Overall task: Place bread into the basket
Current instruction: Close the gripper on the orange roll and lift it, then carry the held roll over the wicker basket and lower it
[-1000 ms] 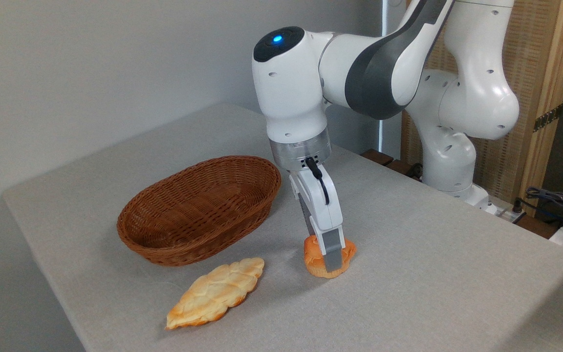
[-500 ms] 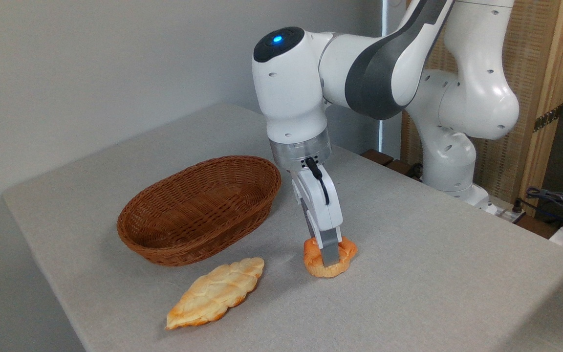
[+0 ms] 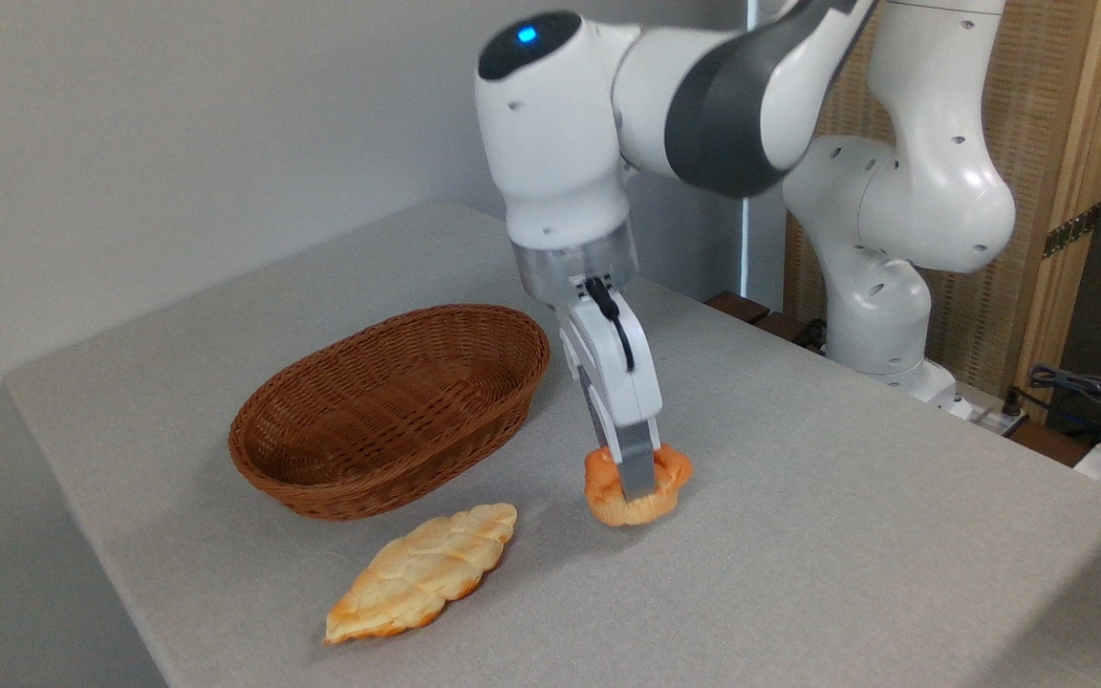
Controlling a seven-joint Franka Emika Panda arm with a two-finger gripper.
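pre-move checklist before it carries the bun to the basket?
1. Tool shut on small round orange bun: ok.
2. Bun clear of the grey table: cannot tell, it sits very low.
3. Oval brown wicker basket empty: ok.
4. Straight path from bun to basket free: ok.
5. Flat braided pale golden loaf out of the path, in front of the basket: ok.
6. Grip firmness: cannot tell.
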